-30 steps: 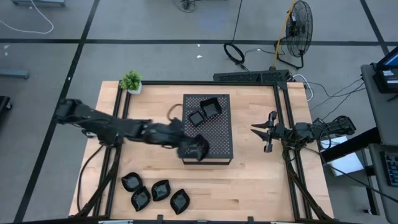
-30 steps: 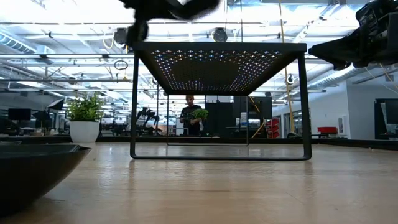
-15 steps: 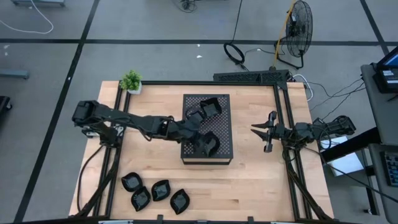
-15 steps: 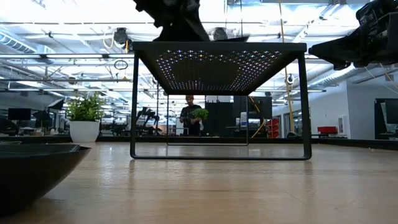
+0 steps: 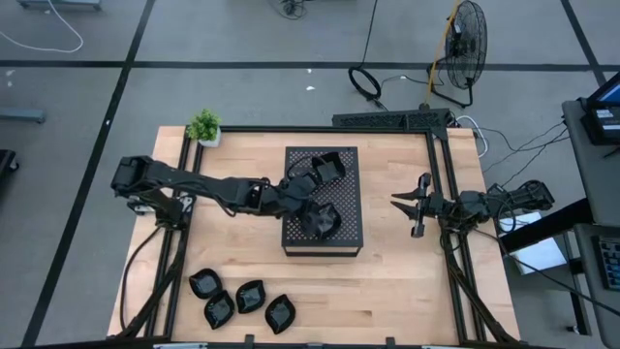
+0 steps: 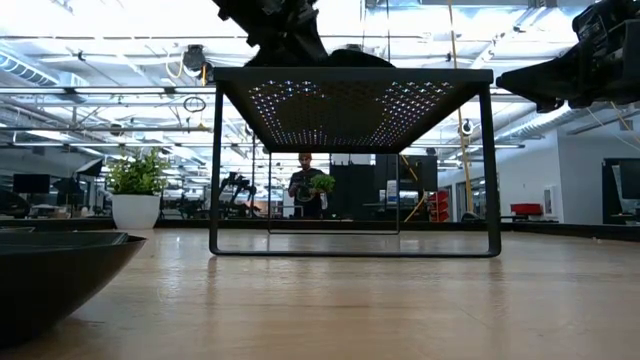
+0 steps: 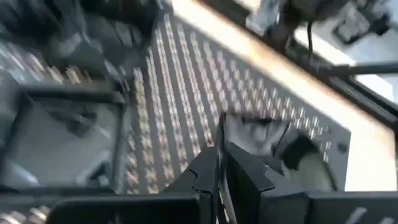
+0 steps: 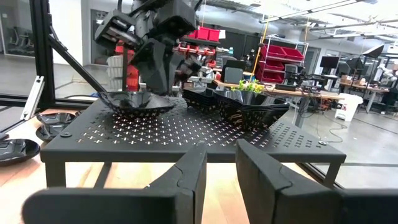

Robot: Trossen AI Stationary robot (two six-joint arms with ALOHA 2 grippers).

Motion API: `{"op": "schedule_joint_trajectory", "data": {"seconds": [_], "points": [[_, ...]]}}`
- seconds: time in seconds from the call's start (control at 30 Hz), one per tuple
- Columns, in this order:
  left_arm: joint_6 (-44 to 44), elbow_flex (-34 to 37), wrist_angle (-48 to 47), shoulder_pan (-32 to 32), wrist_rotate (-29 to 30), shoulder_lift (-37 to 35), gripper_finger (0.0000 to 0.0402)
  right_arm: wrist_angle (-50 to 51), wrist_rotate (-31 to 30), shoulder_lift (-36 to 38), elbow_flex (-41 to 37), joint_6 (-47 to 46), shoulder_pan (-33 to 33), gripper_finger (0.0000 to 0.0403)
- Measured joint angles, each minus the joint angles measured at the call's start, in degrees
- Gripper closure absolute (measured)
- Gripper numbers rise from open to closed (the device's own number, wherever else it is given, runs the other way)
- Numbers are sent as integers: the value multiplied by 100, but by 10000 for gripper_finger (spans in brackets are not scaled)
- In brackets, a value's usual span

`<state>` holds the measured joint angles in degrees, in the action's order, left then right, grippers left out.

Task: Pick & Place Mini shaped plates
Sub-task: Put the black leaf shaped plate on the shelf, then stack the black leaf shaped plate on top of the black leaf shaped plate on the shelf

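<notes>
My left gripper is opening to let go of the rim of a mini shaped plate resting on the perforated stand, near two square plates. Right gripper hangs beside the stand, fingers apart.

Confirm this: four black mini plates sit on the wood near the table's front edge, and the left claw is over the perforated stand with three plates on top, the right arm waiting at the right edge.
Nothing is off, per the high view: the right arm's claw waits over the table's right side. The four mini plates near the front edge, and the left claw over the perforated stand with three plates on top, are right.
</notes>
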<state>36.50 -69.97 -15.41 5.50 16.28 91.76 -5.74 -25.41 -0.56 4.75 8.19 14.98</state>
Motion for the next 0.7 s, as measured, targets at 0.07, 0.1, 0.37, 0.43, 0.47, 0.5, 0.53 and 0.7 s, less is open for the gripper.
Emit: {"op": "schedule_joint_trajectory", "data": {"seconds": [0.07,0.1,0.37,0.43,0.47,0.5,0.53,0.7], "points": [[-165,-2,40,-11,227,-88,363,0,2,0,0,1,0,330],[-200,-2,-82,-13,288,-168,356,0,0,0,0,0,0,330],[142,-16,-1093,228,-419,-850,252,11,9,-26,0,0,0,330],[680,0,-1891,506,-743,-1037,233,4,6,-48,0,2,0,330],[1067,-2,-2253,694,-821,-1079,227,5,5,-54,0,-1,0,330],[1509,-7,-2715,906,-842,-1119,223,7,2,-61,0,1,0,330],[1989,-2,-3222,1157,-856,-1147,222,4,2,-80,0,0,0,330],[4956,70,-4901,2527,-700,-1106,228,22,4,-87,0,0,0,330]]}}
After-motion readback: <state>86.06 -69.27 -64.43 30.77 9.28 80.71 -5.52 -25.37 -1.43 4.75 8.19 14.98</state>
